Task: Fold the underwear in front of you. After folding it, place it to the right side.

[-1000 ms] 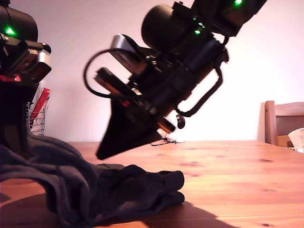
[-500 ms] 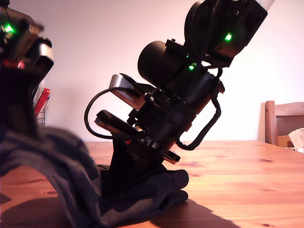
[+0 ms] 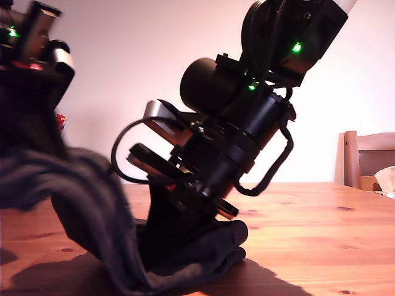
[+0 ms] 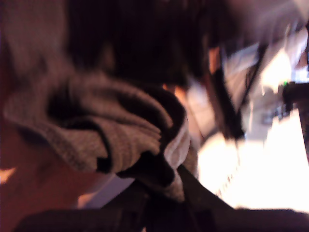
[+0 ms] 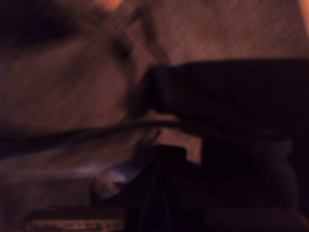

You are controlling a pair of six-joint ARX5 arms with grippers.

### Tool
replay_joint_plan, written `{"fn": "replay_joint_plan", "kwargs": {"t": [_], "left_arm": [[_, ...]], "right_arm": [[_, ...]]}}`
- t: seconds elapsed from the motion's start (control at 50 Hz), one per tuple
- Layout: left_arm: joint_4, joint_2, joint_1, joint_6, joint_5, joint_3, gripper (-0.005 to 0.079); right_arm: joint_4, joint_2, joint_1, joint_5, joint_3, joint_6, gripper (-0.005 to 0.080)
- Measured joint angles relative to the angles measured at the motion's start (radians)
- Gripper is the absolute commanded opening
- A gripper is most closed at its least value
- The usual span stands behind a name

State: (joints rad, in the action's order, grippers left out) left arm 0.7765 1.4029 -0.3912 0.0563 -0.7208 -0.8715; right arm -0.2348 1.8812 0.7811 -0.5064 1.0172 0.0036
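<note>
Since a second ago, you can see that my first gripper at the exterior view's left has hauled its end of the underwear higher, jaws pinched on a bunched fold. The cloth now drapes from it down to the wooden table. Toward the middle, my second gripper has dropped into the heap of cloth on the table, and I cannot tell how its jaws stand.

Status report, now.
My first gripper shut on the limp dark charcoal cloth underwear, lifting one end. My second gripper down on it, state unclear. Nothing blocking.
</note>
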Motion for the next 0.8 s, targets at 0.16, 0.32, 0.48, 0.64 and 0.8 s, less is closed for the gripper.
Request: {"fn": "replay_joint_plan", "kwargs": {"t": [0.16, 0.32, 0.48, 0.64, 0.8], "left_arm": [[-0.069, 0.013, 0.000, 0.067, 0.021, 0.000, -0.0021], [-0.137, 0.119, 0.000, 0.095, 0.017, 0.000, -0.0021], [-0.209, 0.196, 0.001, 0.127, 0.006, 0.000, -0.0021], [-0.286, 0.195, 0.001, 0.204, -0.003, 0.000, -0.0021], [-0.288, 0.195, 0.001, 0.224, -0.003, 0.000, -0.0021]], "right_arm": [[-0.003, 0.000, 0.013, -0.007, 0.000, -0.005, -0.0013], [-0.005, 0.000, 0.019, -0.010, 0.000, -0.005, -0.0013], [-0.022, -0.002, 0.019, -0.010, 0.000, -0.027, -0.0013], [-0.042, -0.028, 0.019, -0.007, 0.000, -0.032, -0.0013], [-0.070, -0.082, 0.019, 0.031, 0.000, -0.060, -0.0013]]}}
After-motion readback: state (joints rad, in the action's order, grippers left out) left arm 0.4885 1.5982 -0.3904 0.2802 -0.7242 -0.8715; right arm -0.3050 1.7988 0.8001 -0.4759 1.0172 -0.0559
